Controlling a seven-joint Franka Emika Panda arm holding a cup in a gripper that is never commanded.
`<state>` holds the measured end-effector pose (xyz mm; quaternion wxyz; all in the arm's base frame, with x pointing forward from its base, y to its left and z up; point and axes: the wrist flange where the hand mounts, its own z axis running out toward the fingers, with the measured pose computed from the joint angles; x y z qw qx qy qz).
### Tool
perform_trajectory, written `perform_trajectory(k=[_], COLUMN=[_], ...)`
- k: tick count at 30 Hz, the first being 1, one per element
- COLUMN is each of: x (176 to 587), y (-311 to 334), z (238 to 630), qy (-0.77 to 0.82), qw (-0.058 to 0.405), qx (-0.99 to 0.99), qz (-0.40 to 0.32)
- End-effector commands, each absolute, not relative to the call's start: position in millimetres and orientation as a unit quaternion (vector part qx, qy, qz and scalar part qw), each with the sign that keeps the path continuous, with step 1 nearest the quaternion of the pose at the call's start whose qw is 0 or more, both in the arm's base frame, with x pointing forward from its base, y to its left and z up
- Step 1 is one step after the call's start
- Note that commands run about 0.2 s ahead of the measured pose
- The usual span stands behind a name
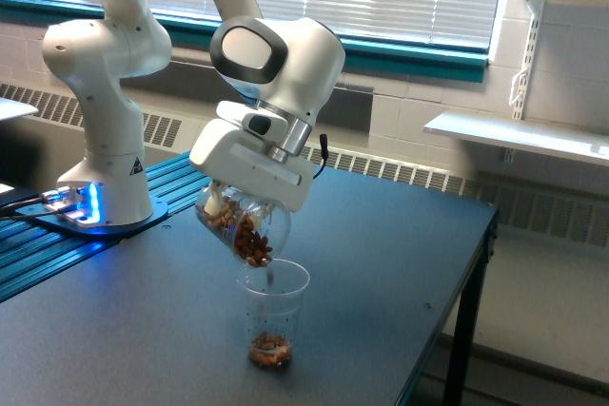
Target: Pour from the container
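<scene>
The container, a small clear rounded jar, hangs tipped steeply just below the white gripper, its wide mouth angled down toward the exterior view's right. The gripper is closed around the jar's upper part, though its fingers are mostly hidden behind the gripper's flat white body, so how they meet the glass is hard to make out. Brown nut-like pieces are piled inside the jar against its lower lip.

Directly under that lip stands a tall tapered clear plastic cup, upright on the dark table. The jar's mouth sits just above the cup's rolled rim, a little left of its centre; whether the two touch cannot be told. A shallow layer of the same brown pieces lies at the bottom of the cup, and one small piece shows just inside the rim below the jar.

Behind the cup, toward the exterior view's left, the white robot arm rises from its base, which glows blue at the table's edge. The arm's upper part is cut off by the top of the frame.
</scene>
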<state>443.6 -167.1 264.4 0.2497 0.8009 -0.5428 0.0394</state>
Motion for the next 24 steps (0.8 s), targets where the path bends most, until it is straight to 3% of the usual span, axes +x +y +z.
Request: perform_trajectory(k=[1, 24], x=[448.2, 456.9], y=[-165.7, -169.8], z=[266.9, 266.9], qy=[-0.539, -0.537], qw=[0.252, 0.26], qx=[0.803, 0.802], qz=[0.037, 0.022])
